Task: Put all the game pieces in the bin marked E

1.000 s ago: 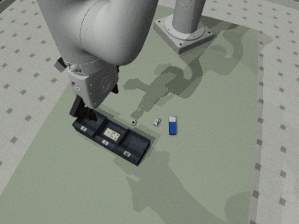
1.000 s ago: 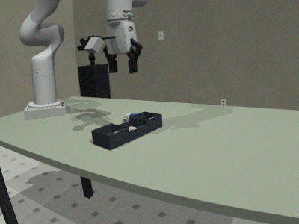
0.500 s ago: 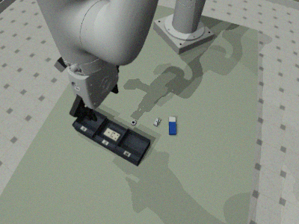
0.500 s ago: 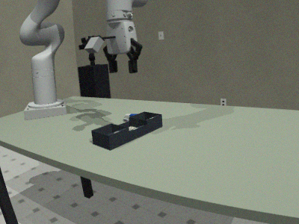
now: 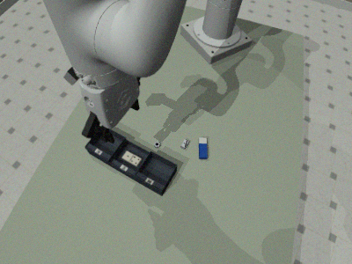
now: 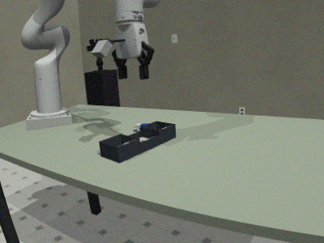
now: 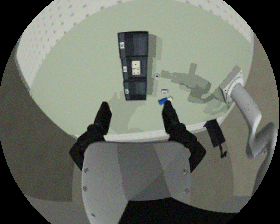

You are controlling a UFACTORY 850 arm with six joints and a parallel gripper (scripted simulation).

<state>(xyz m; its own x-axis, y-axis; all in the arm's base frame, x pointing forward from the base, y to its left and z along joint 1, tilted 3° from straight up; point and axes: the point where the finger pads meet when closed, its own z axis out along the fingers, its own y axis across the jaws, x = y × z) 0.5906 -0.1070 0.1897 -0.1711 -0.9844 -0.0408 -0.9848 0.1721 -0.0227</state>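
Observation:
A dark tray of three bins (image 5: 130, 159) lies on the green table. A white domino with dark pips (image 5: 131, 157) lies flat in the middle bin; it also shows in the wrist view (image 7: 134, 67). The bin labels are too small to read. My gripper (image 6: 132, 71) is open and empty, high above the tray, over its left part in the top view. A small white piece (image 5: 185, 143) lies on the table right of the tray. A small dark ring-like part (image 5: 157, 144) lies beside it. A blue and white eraser-like block (image 5: 203, 148) lies further right.
The arm's base (image 5: 216, 37) stands at the far side of the table. A dark box (image 6: 102, 87) stands behind the table in the exterior view. The table's front edge (image 6: 162, 204) runs close to the tray on that side.

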